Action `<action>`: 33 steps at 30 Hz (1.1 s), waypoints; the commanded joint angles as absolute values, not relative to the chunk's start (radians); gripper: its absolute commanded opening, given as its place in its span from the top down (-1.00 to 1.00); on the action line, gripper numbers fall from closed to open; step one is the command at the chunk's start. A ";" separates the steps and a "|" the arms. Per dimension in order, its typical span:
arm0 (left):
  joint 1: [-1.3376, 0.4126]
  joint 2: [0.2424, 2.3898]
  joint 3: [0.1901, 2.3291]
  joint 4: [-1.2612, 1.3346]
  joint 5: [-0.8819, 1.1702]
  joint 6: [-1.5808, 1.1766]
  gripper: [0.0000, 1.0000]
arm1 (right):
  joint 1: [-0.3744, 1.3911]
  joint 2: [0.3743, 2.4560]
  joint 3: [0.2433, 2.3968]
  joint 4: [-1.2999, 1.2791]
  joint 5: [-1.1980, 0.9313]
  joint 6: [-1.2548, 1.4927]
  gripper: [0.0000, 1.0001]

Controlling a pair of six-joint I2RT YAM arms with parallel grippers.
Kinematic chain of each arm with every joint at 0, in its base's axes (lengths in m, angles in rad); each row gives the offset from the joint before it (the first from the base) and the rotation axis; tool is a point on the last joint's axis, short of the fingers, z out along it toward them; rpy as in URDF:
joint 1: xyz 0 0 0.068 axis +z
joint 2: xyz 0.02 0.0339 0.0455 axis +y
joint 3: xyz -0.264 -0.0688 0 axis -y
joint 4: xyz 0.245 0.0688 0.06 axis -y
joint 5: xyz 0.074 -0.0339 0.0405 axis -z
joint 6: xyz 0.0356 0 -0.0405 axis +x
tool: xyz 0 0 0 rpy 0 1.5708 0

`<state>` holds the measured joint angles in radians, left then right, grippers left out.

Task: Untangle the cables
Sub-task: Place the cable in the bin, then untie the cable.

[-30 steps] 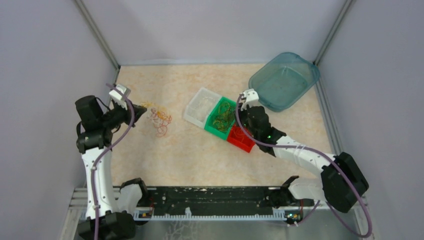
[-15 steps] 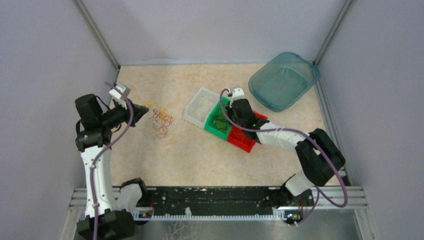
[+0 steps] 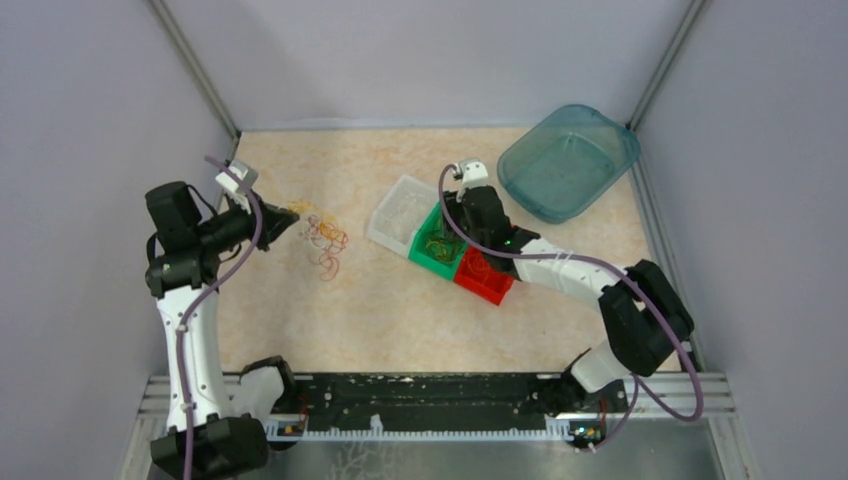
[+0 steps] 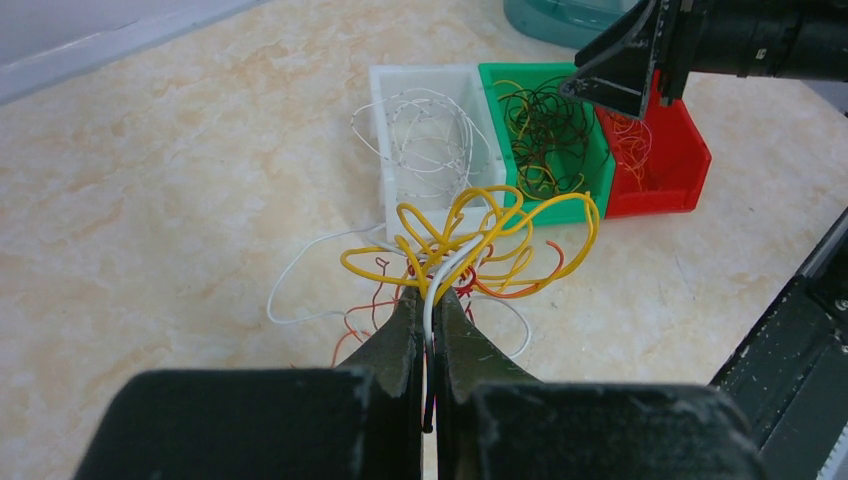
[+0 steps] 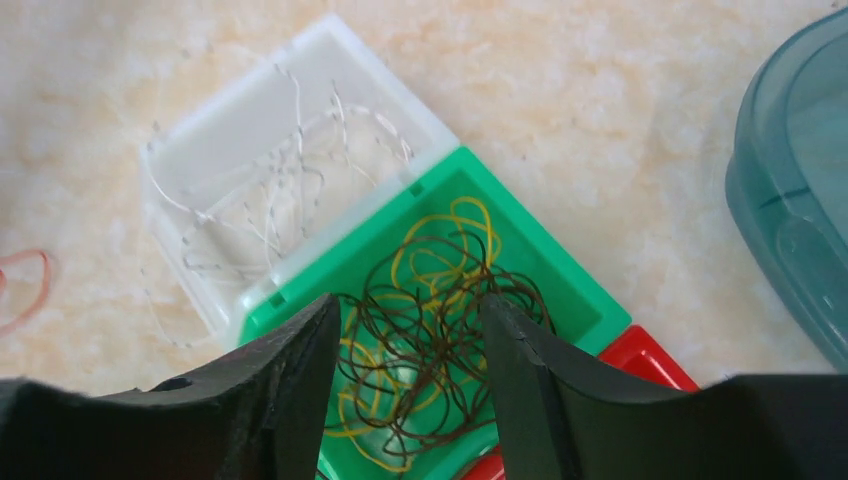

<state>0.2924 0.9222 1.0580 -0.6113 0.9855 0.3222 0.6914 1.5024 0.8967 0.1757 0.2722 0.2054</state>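
Observation:
The cables [image 3: 325,242] hang from my left gripper as a loose tangle of yellow, orange, red and white loops above the table's left side. My left gripper [image 3: 285,222] sits at the tangle's left edge. In the left wrist view it [image 4: 430,292] is shut on a white strand and a yellow strand, and the yellow loops [image 4: 470,235] fan out just beyond the tips. My right gripper [image 3: 440,235] hovers over the green bin [image 3: 428,258]. Its jaws [image 5: 410,305] stand open and empty above brown and yellow cables [image 5: 440,330] lying in that bin.
Three small bins stand in a diagonal row: a white bin [image 3: 392,222] holding thin white wires, the green one, and a red bin [image 3: 490,290] with orange loops. A teal tub [image 3: 568,160] sits at the back right. Walls enclose the table on three sides.
My right arm shifted a little left over the green bin, and its jaws opened. The left gripper stayed shut on the tangle and barely shifted.

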 commanded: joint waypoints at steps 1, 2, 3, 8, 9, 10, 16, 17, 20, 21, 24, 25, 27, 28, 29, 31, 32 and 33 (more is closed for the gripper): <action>0.293 0.927 1.085 -0.629 1.022 0.323 1.00 | 0.696 1.432 0.975 0.232 0.282 0.217 -0.22; 0.293 0.930 1.086 -0.628 1.026 0.319 1.00 | 0.696 1.434 0.991 0.228 0.278 0.218 -0.33; 0.293 0.935 1.089 -0.632 1.032 0.318 1.00 | 0.696 1.438 1.012 0.220 0.279 0.219 -0.44; 0.293 0.956 1.113 -0.658 1.055 0.323 1.00 | 0.698 1.466 1.115 0.195 0.270 0.255 -0.98; 0.293 0.958 1.115 -0.662 1.061 0.325 1.00 | 0.700 1.468 1.125 0.199 0.266 0.264 -0.98; 0.293 0.959 1.119 -0.666 1.067 0.325 1.00 | 0.704 1.466 1.129 0.209 0.257 0.272 -0.98; 0.293 0.964 1.145 -0.677 1.099 0.302 1.00 | 0.717 1.429 1.100 0.255 0.244 0.334 -0.98; 0.293 0.964 1.154 -0.687 1.103 0.302 1.00 | 0.712 1.410 1.088 0.268 0.264 0.381 -0.98; 0.293 0.960 1.183 -0.718 1.120 0.305 1.00 | 0.652 1.343 1.033 0.326 0.226 0.538 -0.98; 0.293 0.958 1.187 -0.727 1.129 0.305 1.00 | 0.634 1.324 1.004 0.365 0.198 0.565 -0.98; 0.293 0.954 1.200 -0.747 1.158 0.298 1.00 | 0.620 1.302 0.956 0.445 0.113 0.513 -0.98; 0.293 0.953 1.201 -0.750 1.167 0.298 1.00 | 0.621 1.308 0.975 0.402 0.090 0.495 -0.98; 0.293 0.953 1.204 -0.752 1.179 0.291 1.00 | 0.621 1.324 1.014 0.324 0.050 0.465 -0.98; 0.293 0.953 1.204 -0.752 1.186 0.289 1.00 | 0.621 1.327 1.026 0.298 0.030 0.457 -0.98; 0.293 0.953 1.204 -0.753 1.194 0.289 1.00 | 0.620 1.328 1.033 0.284 0.006 0.441 -0.98; 0.293 0.953 1.205 -0.756 1.207 0.287 1.00 | 0.621 1.323 1.043 0.266 -0.035 0.421 -0.98; 0.293 0.953 1.207 -0.756 1.213 0.285 1.00 | 0.621 1.320 1.046 0.261 -0.047 0.416 -0.98; 0.292 0.953 1.208 -0.756 1.215 0.284 1.00 | 0.621 1.314 1.045 0.260 -0.060 0.411 -0.98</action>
